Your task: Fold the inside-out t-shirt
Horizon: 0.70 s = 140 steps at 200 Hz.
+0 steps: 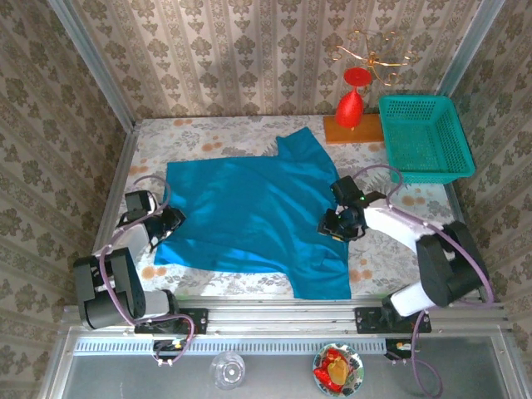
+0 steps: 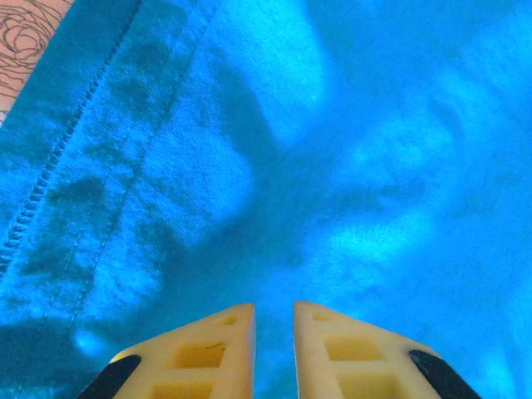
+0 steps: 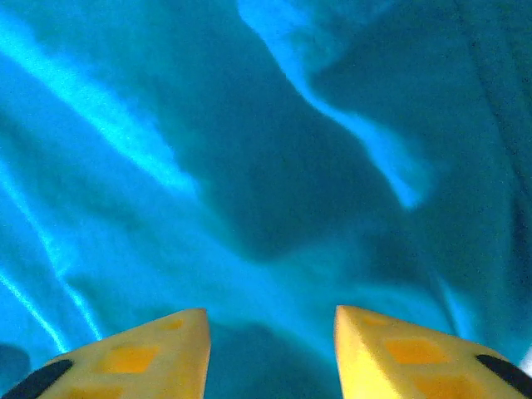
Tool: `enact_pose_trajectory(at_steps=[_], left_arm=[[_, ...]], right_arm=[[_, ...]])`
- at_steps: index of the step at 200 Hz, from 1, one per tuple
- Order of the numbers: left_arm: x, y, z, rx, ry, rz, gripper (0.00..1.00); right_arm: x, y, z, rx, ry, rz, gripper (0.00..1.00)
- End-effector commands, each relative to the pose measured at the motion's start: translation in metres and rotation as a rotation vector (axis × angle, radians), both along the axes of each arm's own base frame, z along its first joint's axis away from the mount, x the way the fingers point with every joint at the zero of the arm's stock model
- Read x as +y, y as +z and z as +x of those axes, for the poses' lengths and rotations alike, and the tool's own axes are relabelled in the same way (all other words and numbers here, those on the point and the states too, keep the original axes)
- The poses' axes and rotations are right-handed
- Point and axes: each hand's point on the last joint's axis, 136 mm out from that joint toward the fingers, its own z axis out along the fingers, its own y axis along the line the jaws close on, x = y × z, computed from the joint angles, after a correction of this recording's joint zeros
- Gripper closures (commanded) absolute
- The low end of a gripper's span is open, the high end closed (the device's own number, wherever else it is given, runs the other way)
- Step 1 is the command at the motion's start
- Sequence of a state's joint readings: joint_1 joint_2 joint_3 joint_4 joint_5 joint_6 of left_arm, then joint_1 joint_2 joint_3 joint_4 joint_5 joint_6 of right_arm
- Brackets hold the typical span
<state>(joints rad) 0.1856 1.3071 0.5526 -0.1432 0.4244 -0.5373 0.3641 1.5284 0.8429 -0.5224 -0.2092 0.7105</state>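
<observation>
Task status: early, by judgement. The inside-out t-shirt (image 1: 249,212) lies spread at the centre of the surface (image 1: 208,129), with one sleeve toward the top of the frame and one toward the bottom. No fold is visible, so all folds remain.

Left claw (image 1: 169,223): low at the shirt's left edge, beside the stitched hem. Its fingers are nearly together. Whether they pinch cloth cannot be told.

Right claw (image 1: 331,226): arm stretched left to the shirt's right edge. Its fingers are apart and hold nothing.
</observation>
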Motion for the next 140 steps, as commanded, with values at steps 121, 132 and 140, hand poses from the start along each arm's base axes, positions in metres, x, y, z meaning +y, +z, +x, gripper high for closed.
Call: enact_pose_trajectory(at_steps=[121, 132, 140], left_arm=[[-0.023, 0.039, -0.049, 0.131, -0.076, 0.099, 0.66], [-0.029, 0.035, -0.060, 0.162, -0.100, 0.133, 0.65], [-0.030, 0.031, -0.067, 0.182, -0.111, 0.168, 0.65]], right_arm=[[-0.144, 0.013, 0.075, -0.037, -0.330, -0.044, 0.36], [-0.141, 0.024, 0.075, -0.065, -0.325, -0.024, 0.36], [-0.134, 0.033, 0.075, -0.093, -0.318, 0.012, 0.37]])
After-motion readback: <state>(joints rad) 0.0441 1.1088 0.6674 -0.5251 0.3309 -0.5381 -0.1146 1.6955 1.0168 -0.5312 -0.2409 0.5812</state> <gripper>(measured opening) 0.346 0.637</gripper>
